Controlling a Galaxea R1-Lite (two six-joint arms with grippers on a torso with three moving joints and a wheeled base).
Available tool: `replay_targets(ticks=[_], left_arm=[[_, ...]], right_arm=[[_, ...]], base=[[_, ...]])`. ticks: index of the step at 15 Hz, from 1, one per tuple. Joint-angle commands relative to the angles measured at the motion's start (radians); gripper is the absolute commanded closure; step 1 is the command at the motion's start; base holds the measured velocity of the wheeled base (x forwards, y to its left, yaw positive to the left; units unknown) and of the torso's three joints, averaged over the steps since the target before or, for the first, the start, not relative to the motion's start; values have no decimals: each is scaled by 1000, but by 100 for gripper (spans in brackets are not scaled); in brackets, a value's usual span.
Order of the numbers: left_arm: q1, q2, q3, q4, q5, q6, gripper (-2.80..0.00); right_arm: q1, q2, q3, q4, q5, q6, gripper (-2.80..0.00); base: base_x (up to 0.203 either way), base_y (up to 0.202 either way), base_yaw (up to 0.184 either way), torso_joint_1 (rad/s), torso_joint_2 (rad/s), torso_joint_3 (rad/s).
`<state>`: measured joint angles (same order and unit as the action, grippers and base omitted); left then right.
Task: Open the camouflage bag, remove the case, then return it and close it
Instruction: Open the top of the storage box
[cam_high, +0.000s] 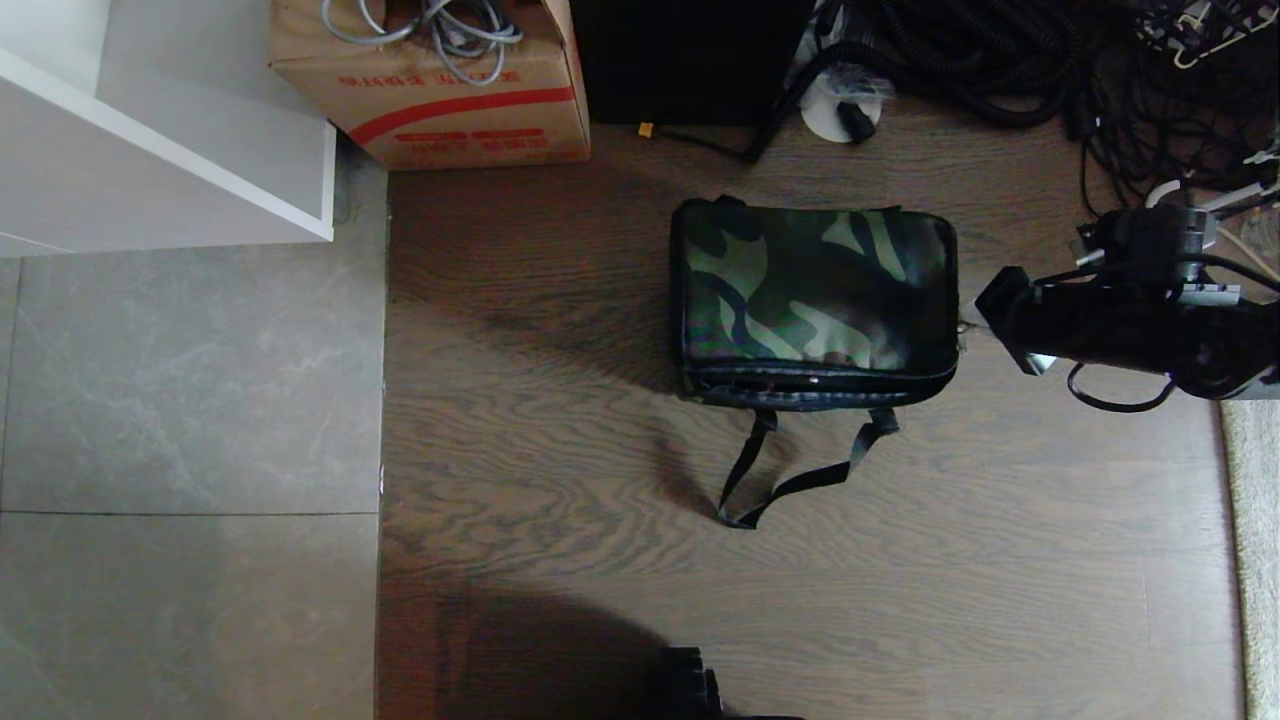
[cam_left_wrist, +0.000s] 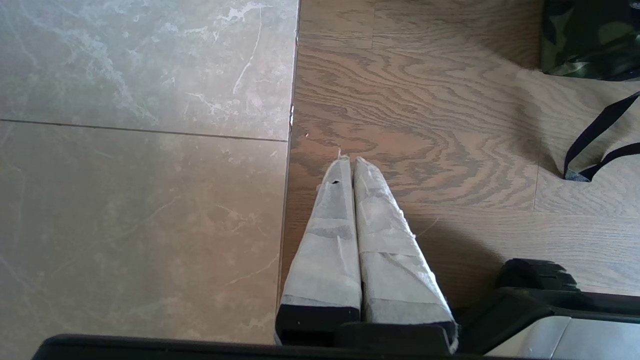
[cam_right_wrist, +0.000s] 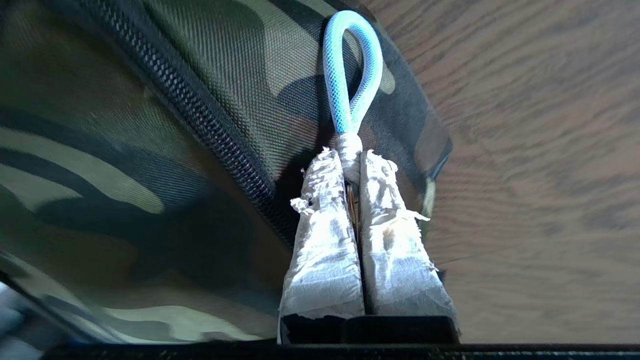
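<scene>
Right gripper (cam_right_wrist: 348, 157) clamped on the pale blue loop pull (cam_right_wrist: 351, 82) at camouflage bag (cam_high: 815, 290) (lid shut, on floor); left gripper (cam_left_wrist: 348, 162) closed, empty.

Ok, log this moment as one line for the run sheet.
right claw: shut on blue pull loop at camouflage bag right end | bag: lid closed, on wood floor | left claw: shut, idle over floor

Camouflage bag (cam_high: 815, 290) is showing green, tan and black patches, with black webbing straps (cam_high: 790, 470). Zip pull loop (cam_right_wrist: 352, 75) is appearing pale blue. Cardboard box (cam_high: 440, 90) is displaying brown with red stripe.
</scene>
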<state>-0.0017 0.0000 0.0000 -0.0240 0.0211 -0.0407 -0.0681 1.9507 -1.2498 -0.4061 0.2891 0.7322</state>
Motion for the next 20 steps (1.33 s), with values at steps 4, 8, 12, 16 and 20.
replay_targets(ticks=[4,8,12,16,20], left_arm=[[0,0,9,-1,0,-1,0],[0,0,9,-1,0,-1,0],[0,0,9,-1,2,-1,0],[0,0,9,-1,1,-1,0],[0,0,9,-1,0,-1,0]], right_arm=[[-21,28,-12,-56,3,-50,0],[-39,28,-10,-106,2,-105,0],[-41,27,-12,-158,-1,-105,0],[-39,33,-33,-210,-1,-97,0],[-39,49,-64,-241,1,-97,0]], base=[[0,0,0,0,0,0],[0,0,0,0,0,0],[0,0,0,0,0,0],[0,0,0,0,0,0],[0,0,0,0,0,0]])
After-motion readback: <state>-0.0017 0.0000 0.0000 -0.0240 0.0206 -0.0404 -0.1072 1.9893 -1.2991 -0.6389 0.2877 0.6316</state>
